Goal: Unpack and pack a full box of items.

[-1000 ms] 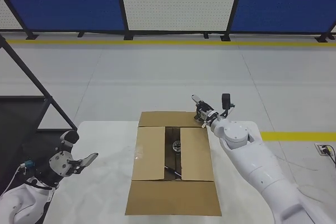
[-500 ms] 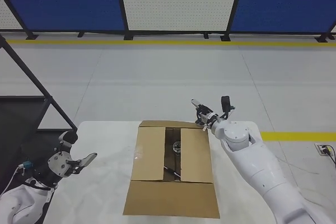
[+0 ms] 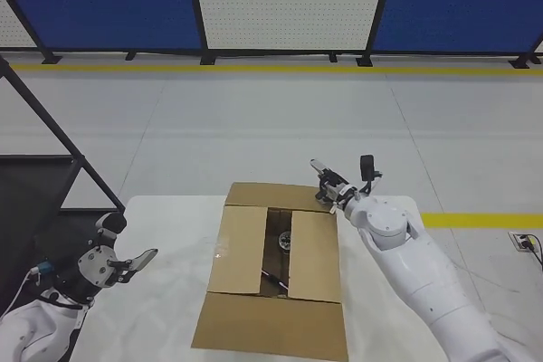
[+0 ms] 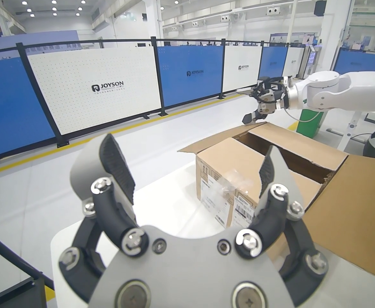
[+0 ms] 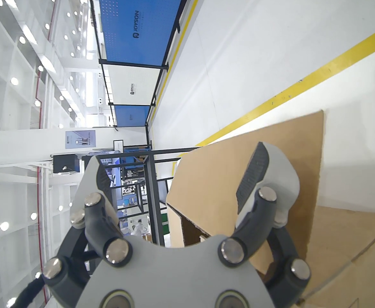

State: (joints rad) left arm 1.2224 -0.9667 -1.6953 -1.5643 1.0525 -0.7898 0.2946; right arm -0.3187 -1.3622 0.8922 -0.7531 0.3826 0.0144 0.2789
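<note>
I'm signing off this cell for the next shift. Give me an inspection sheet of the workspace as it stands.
Surface: white table, carrying the box.
Job's things: cardboard box, outer flaps spread, inner flaps nearly shut, items showing through the gap.
Clutter: nothing seen.
Grippers: left gripper open, above the table, apart from the box; right gripper open at the box's far right corner.
Cables: power strip with cord on the floor.
Surroundings: fence panels, blue and white; yellow floor line; black frame.
</note>
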